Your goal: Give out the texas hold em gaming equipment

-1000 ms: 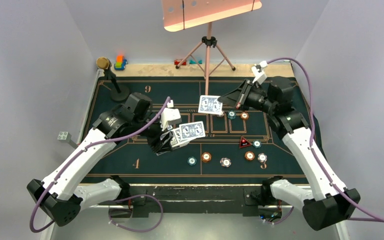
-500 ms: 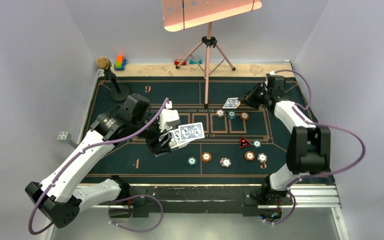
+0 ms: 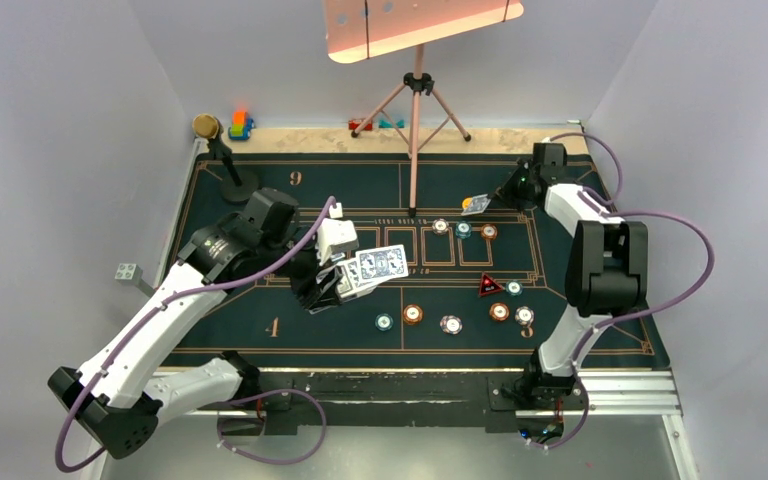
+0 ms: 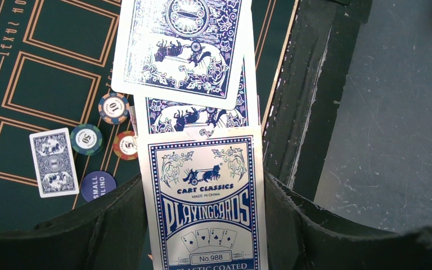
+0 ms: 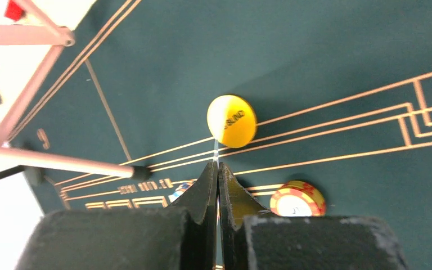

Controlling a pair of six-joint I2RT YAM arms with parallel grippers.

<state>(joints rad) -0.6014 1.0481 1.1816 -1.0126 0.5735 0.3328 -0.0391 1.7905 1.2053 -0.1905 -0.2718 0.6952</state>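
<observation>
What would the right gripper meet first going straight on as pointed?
Probably the round yellow disc on the green felt, just beyond the right gripper, which pinches a blue-backed playing card; height is unclear.

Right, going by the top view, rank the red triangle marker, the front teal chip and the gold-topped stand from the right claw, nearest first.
1. Red triangle marker, just on the near side of the right claw, which pinches a card.
2. Teal chip, front middle of the mat.
3. Gold-topped stand, back left corner.
</observation>
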